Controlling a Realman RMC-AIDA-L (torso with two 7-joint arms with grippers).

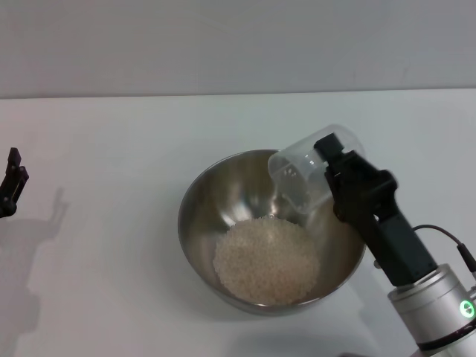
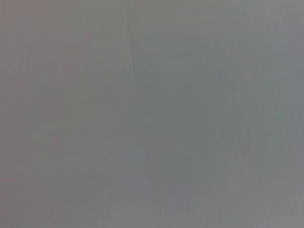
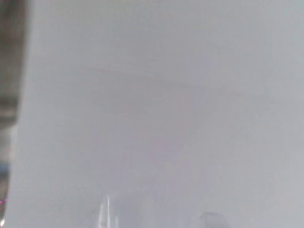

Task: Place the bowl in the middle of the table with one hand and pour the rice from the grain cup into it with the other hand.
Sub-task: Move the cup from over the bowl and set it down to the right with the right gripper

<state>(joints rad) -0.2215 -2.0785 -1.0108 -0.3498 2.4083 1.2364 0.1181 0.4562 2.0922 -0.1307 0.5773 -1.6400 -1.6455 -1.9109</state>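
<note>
In the head view, the steel bowl (image 1: 195, 195) stands near the middle of the white table (image 1: 104, 134). A heap of pale rice (image 1: 266, 260) lies in its bottom. My right gripper (image 1: 329, 162) is shut on the clear grain cup (image 1: 303, 175) and holds it tipped on its side over the bowl's right rim, mouth toward the bowl. The cup looks empty. In the right wrist view a strip of the room beyond the grey wall shows at the edge. My left gripper (image 1: 12, 183) hovers at the table's far left, well away from the bowl.
The table's far edge meets a grey wall (image 1: 238, 44). The left arm's shadow (image 1: 30, 245) falls on the tabletop at the left. The left wrist view shows only a plain grey surface (image 2: 152, 114).
</note>
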